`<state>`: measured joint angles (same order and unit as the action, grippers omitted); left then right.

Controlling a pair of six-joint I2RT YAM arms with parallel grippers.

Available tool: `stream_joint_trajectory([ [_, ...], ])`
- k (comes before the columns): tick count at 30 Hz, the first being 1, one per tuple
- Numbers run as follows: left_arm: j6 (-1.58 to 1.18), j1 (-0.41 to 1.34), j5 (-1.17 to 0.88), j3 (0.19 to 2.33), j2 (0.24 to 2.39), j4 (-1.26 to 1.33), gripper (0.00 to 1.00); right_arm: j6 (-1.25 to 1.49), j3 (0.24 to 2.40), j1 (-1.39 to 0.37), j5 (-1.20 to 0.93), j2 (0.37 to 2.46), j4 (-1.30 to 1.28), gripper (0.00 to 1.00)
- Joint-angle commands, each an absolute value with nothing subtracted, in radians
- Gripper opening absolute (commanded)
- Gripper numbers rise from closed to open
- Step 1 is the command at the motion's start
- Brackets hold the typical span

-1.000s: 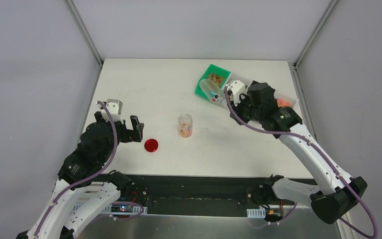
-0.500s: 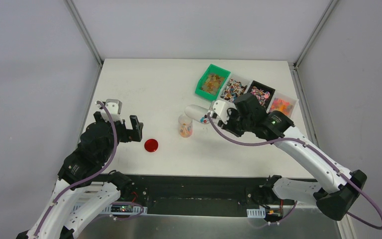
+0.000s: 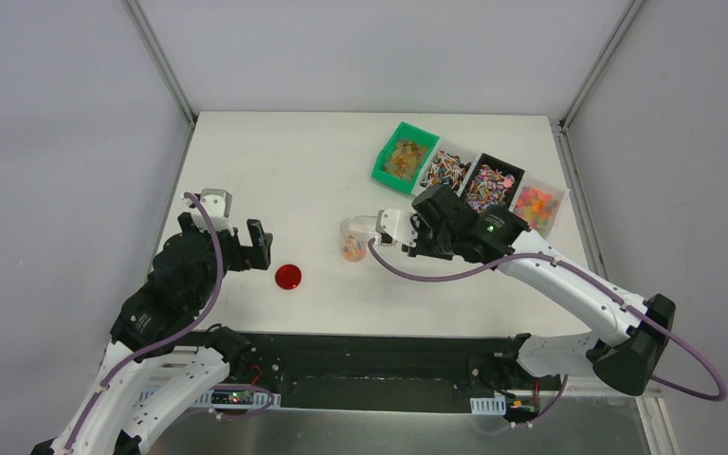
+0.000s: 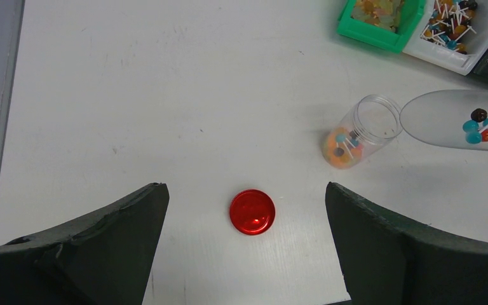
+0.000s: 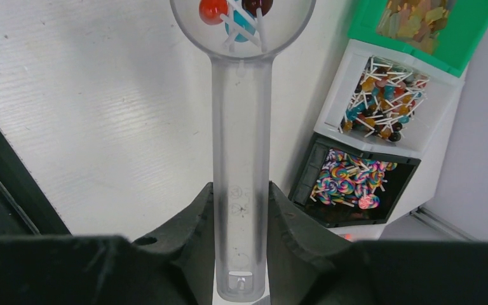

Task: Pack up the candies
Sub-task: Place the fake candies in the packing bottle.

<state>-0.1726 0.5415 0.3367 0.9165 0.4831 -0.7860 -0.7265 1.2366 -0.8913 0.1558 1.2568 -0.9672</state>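
My right gripper (image 5: pixel 241 198) is shut on the handle of a clear plastic scoop (image 5: pixel 241 140). The scoop's bowl (image 4: pixel 457 119) holds a few ball candies on sticks (image 4: pixel 478 125) and hovers just right of an open clear jar (image 4: pixel 360 130). That jar (image 3: pixel 353 242) stands upright mid-table with candies at its bottom. More candies fill a row of bins at the back right. My left gripper (image 4: pixel 244 190) is open and empty above a flat red lid (image 4: pixel 252 211), which lies on the table.
A green bin (image 3: pixel 386 175), a white bin (image 5: pixel 361 137), a black bin (image 5: pixel 305 190) and a clear bin (image 3: pixel 537 204) stand side by side at the back right. The table's front edge runs just below the red lid (image 3: pixel 288 277).
My right arm has swung left from the bins with the loaded scoop, bringing its bowl up beside the jar's mouth. The left arm has stayed still.
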Motion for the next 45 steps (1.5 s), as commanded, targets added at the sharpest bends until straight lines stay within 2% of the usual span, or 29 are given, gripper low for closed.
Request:
stream_joint_trajectory([
  [1, -0.169, 0.535, 0.353, 0.911, 0.473, -0.763, 0.99, -0.781, 1.308, -0.912, 0.233, 1.264, -0.982, 0.0],
  [45, -0.169, 0.535, 0.351, 0.911, 0.471, -0.763, 0.99, -0.907, 1.496, -0.988, 0.5, 1.47, -1.104, 0.0],
])
